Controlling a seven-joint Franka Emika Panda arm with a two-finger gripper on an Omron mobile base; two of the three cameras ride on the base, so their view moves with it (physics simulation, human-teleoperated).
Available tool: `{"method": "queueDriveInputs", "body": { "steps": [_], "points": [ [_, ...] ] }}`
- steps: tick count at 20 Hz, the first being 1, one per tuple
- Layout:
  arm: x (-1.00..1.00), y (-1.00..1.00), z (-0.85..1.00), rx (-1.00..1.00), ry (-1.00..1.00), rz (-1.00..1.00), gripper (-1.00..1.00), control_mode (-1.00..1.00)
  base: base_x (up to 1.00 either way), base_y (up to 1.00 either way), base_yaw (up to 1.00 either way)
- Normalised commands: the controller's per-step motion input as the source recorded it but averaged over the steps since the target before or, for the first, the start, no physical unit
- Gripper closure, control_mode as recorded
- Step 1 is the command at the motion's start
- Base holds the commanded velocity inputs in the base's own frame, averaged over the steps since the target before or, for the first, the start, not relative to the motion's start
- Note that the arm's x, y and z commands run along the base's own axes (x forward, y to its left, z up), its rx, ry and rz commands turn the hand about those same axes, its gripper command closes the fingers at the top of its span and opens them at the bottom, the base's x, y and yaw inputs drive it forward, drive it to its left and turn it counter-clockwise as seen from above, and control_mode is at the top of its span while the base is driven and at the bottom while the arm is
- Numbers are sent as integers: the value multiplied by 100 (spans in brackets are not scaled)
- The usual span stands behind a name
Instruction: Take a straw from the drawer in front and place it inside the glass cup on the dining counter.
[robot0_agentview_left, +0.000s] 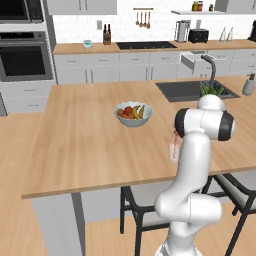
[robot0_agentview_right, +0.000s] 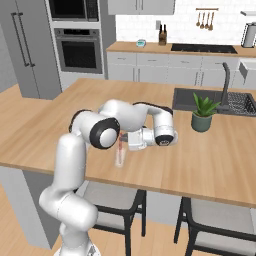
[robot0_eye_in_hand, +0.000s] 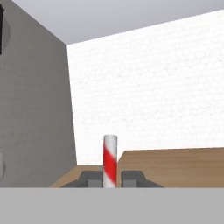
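red and white stripes ran up the straw (robot0_eye_in_hand: 110, 160), which stood upright between the two dark fingertips (robot0_eye_in_hand: 91, 179) in the hand view; the pincer (robot0_eye_in_hand: 109, 179) was closed on it, gripping it near its upper part. seen from the right base view, the pincer (robot0_agentview_right: 123, 141) reached sideways low over the near edge of the dining counter (robot0_agentview_right: 215, 160), with the straw (robot0_agentview_right: 120, 146) a thin pink line at its tip. just below and touching that line sat the glass cup (robot0_agentview_right: 119, 157), small and clear, close to the counter's front edge. in the left base view the same glass cup (robot0_agentview_left: 173, 151) showed beside the arm, partly hidden by it, with a pinkish streak at its mouth. whether the straw's end was already inside the rim could not be told for sure, though it looked so. farther from the pincer, toward the middle of the wood top, stood a fruit bowl (robot0_agentview_left: 133, 114). beyond that lay a sink (robot0_agentview_left: 187, 90) and a potted plant (robot0_agentview_right: 202, 114).

judging from this, the fetching looked done; lowering the straw fully and letting go remained.
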Motion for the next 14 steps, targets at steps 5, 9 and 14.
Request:
{"method": "queueDriveInputs", "body": {
  "steps": [5,9,14],
  "points": [
    [-55,3,0,-5,0,0,-100,-100,0,0,0],
    [-40,0,0,-4,0,0,-100,-100,0,0,0],
    [-21,0,0,-3,0,0,-100,-100,0,0,0]
  ]
}}
